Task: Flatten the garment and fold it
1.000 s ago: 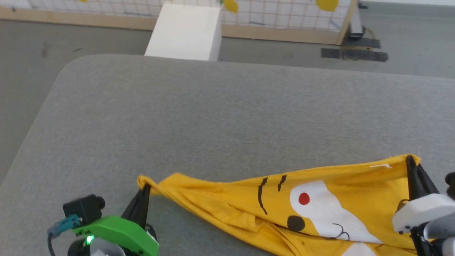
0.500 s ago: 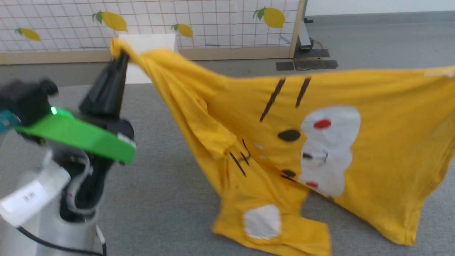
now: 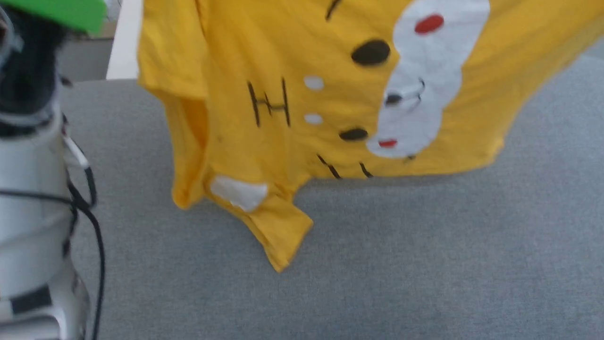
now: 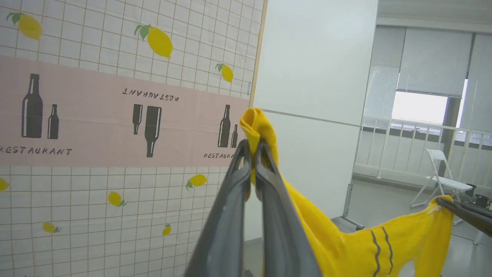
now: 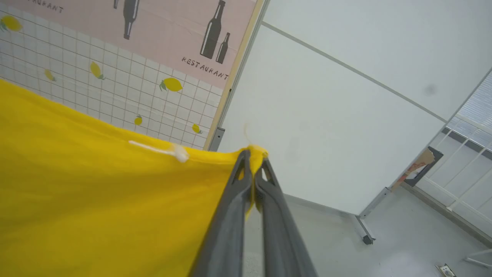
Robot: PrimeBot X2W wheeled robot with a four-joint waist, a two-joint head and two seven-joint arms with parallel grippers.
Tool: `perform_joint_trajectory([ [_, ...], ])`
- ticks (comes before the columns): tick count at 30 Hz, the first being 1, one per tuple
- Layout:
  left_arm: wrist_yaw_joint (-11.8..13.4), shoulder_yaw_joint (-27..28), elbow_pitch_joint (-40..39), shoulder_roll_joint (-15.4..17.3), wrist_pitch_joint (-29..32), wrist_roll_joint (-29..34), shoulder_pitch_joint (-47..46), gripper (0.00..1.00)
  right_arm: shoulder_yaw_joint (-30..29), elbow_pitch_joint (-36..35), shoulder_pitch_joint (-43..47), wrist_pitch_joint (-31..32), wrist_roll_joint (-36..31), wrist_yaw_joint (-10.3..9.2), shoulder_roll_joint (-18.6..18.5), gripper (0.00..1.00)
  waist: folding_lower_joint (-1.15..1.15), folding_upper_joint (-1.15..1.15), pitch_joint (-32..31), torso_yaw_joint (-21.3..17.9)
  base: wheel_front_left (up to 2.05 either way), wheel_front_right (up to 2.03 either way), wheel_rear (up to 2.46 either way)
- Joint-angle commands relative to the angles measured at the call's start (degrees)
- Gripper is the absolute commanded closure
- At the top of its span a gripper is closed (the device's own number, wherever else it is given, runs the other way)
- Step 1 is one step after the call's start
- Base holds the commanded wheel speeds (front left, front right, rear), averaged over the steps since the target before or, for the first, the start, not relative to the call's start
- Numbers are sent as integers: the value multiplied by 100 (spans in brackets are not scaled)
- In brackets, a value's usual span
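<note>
The yellow garment (image 3: 283, 71) hangs stretched in the air above the grey cushion (image 3: 424, 264), cartoon face print toward the head camera, one sleeve dangling lowest. In the left wrist view my left gripper (image 4: 251, 148) is shut on a bunched corner of the garment (image 4: 255, 123). My right gripper (image 5: 253, 157) is shut on another corner of the garment (image 5: 96, 192), which spreads out to the left of it. The right gripper's dark fingers (image 4: 467, 213) also show at the far right of the left wrist view, pinching the cloth.
My pale left forearm (image 3: 28, 189) with its black cables rises along the left edge of the head view. A white box (image 3: 123, 42) stands behind the cushion. A lemon-print partition (image 4: 96, 115) and a white wall (image 5: 346, 115) stand beyond; a folding chair (image 4: 442, 173) is further off.
Both grippers have lifted the garment off the cushion and up high; it now hangs spread in the air. The head view has shifted as well.
</note>
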Motion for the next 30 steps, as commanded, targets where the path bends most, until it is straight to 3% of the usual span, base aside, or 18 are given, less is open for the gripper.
perform_joint_trajectory([
  [1,-8,24,205,119,10,41,-331,100,97,217,-320,-43,-83,-10,35,100,0,0,573,-140,0,0,0],
  [6,26,66,978,332,-149,415,-1420,100,238,1047,-1453,-411,-444,-10,266,100,0,0,1290,-252,0,0,0],
  [11,82,259,1645,417,-820,741,-2731,100,-3,1749,-2673,-1228,-1087,-10,718,100,0,0,2044,-401,0,0,0],
  [17,-30,277,2006,576,-1762,1174,-3513,100,-225,2113,-3281,-2152,-1544,-10,1058,100,0,0,2379,-443,0,0,0],
  [21,-249,-19,2668,805,-2014,1329,-2806,100,-75,2501,-2793,-2525,-1415,-10,1186,100,0,0,2286,-295,0,0,0],
  [30,-400,-1003,3512,1125,-1880,1221,-404,100,572,2670,-746,-2424,-502,-10,1252,100,0,0,1512,-44,0,0,0],
])
